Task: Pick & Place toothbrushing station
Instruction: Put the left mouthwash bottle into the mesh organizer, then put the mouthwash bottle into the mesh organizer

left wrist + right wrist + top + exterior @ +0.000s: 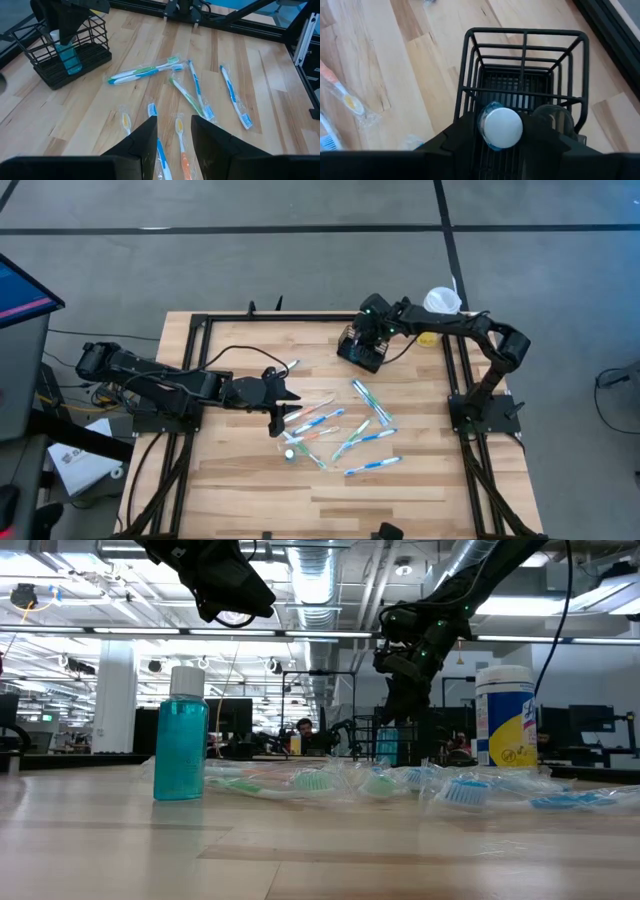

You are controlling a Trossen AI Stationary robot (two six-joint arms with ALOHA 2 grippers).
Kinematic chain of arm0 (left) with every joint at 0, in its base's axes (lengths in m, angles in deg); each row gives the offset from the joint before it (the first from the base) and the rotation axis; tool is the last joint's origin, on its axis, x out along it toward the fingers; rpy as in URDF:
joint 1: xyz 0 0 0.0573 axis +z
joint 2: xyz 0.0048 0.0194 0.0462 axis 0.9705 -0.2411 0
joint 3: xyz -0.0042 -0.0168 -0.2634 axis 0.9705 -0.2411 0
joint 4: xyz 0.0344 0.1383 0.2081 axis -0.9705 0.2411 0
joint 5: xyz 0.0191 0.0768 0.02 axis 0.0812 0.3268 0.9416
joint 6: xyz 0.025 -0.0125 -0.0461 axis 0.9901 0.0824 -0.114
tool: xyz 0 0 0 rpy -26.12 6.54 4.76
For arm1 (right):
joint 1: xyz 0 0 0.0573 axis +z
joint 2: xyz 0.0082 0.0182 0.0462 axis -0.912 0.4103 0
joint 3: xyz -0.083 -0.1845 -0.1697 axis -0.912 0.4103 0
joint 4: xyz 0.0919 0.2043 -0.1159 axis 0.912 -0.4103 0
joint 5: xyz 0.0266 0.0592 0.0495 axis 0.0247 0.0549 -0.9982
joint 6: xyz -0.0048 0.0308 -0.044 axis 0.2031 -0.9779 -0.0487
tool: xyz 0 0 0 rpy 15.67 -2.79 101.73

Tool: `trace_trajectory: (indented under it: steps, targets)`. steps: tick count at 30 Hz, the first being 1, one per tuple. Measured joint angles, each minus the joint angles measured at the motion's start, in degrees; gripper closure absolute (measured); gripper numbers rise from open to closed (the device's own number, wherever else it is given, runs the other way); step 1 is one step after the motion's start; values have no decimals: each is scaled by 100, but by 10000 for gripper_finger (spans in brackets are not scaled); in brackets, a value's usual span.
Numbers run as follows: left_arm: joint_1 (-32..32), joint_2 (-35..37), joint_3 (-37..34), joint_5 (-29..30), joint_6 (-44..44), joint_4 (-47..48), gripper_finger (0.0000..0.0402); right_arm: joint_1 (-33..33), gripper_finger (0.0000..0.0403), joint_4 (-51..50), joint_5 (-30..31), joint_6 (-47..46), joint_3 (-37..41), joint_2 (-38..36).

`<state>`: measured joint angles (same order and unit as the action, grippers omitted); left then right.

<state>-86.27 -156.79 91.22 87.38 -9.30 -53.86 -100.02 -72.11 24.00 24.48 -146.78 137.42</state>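
Observation:
The black wire-mesh caddy (352, 354) stands on its base at the table's far middle; it also shows in the left wrist view (30, 52) and the right wrist view (525, 31). My right gripper (501, 136) is above it, pointing down and shut on a small blue bottle with a white cap (500, 126) inside the caddy. My left gripper (172, 125) is open and empty, well above the wrapped toothbrushes (350, 430) scattered mid-table. A second blue bottle (182, 740) stands upright near the table's front. My right gripper pinches the bottle's upper part just under the white cap (489, 145), one finger on each side. The fingers come from above, pointing down into the caddy. The bottle stands about upright with its lower part inside the caddy (70, 62). Whether it rests on the floor I cannot tell.
A white-lidded canister (441, 302) stands at the far right behind the caddy; it shows in the low view (507, 715). A black frame (200, 330) runs along the table's edges. Bare wood lies at the near edge (330, 500).

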Motion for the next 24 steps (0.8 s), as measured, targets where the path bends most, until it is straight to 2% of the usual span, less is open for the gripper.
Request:
trace_trajectory:
  steps: [17,24]
  targets:
    - [0,-2,0,0,0,2,289,15,266,-878,-4,39,-689,0]
    - [0,-2,0,0,0,4,289,222,269,-1416,-14,29,-1103,0]
